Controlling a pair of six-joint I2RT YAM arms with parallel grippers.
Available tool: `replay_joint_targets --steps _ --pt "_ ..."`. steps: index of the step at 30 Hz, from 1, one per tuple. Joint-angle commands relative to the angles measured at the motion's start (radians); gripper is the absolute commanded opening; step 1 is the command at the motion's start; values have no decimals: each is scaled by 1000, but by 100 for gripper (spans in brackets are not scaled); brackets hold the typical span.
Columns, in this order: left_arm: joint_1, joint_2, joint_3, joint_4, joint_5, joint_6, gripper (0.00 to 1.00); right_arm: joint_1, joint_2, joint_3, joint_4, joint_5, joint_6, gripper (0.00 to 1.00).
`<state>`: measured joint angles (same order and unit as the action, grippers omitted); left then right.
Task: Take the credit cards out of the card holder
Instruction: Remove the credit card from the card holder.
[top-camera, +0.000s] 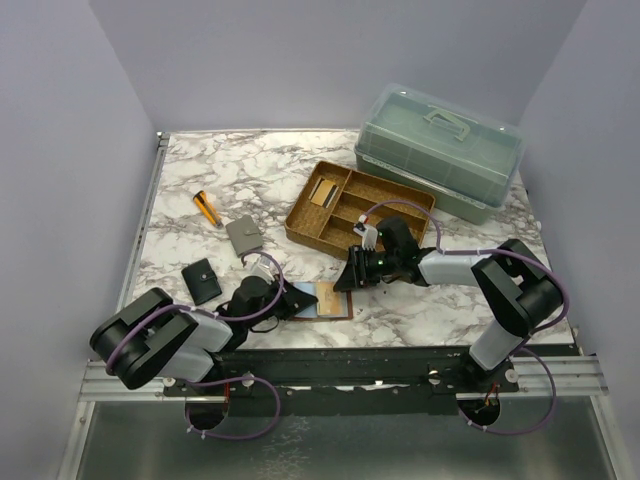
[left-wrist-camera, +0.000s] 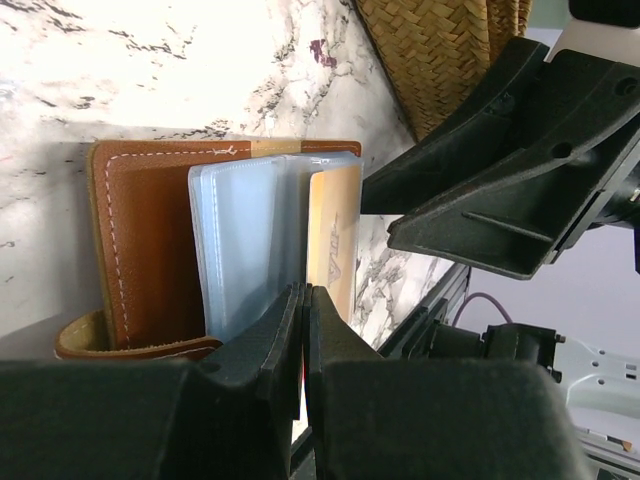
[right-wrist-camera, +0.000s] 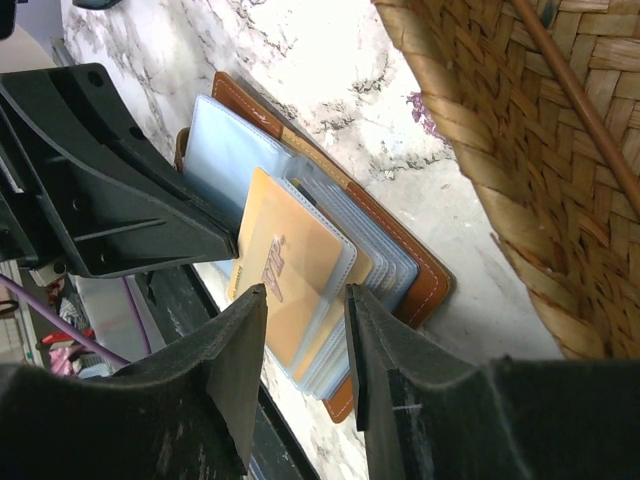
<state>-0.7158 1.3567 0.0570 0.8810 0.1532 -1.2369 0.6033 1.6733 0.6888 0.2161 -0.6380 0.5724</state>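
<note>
Right wrist: card beneath end effector

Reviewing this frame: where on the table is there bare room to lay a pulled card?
Bare marble lies in the far-left corner, bordered by the orange marker, the wicker tray and the back wall. Crowded: around the card holder, where the left gripper and right gripper meet beside the tray.

the card holder lies on the counter at its near edge; the tray behind it, the lidded box behind that.
</note>
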Motion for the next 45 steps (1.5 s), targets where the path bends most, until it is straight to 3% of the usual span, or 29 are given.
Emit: replay_joint_targets --steps 1,35,45 --pt "-4 -29 -13 6 18 21 10 7 31 -17 -38 37 -25 43" --pt "-5 -104 -38 15 -4 28 10 8 29 -8 -9 10 -33 43" --pt "-7 -33 -22 15 3 18 9 8 10 -9 9 -11 -25 44"
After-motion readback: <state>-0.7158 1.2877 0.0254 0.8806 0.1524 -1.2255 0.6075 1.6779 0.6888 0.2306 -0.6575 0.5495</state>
